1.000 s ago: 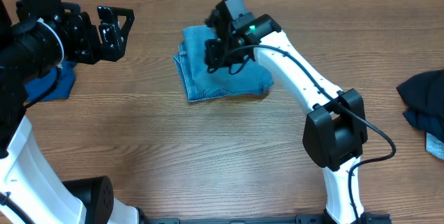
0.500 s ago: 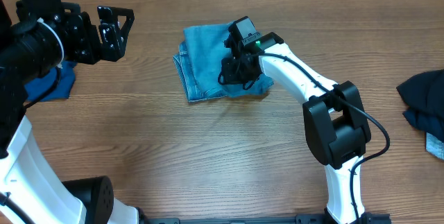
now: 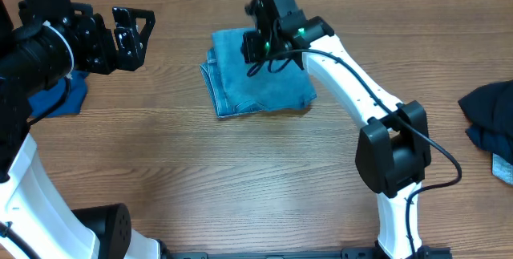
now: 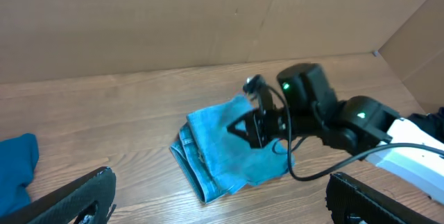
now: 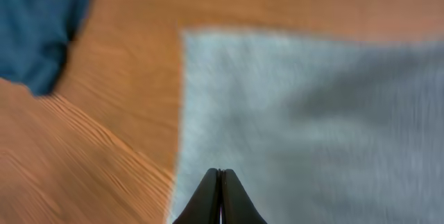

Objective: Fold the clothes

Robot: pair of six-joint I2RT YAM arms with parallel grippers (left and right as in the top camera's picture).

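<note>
Right claw, closed, hovers above folded jeans.

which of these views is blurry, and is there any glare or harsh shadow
Right wrist: smeared throughout, the folded jeans and the table grain both soft, only the shut right gripper fairly crisp. Overhead: sharp, evenly lit, no glare, shadows faint. Left wrist: mostly sharp, no glare.

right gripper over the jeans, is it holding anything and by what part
Nothing is held. The right gripper is shut with no cloth between its fingers, over the folded jeans; the left gripper is open and empty.
</note>
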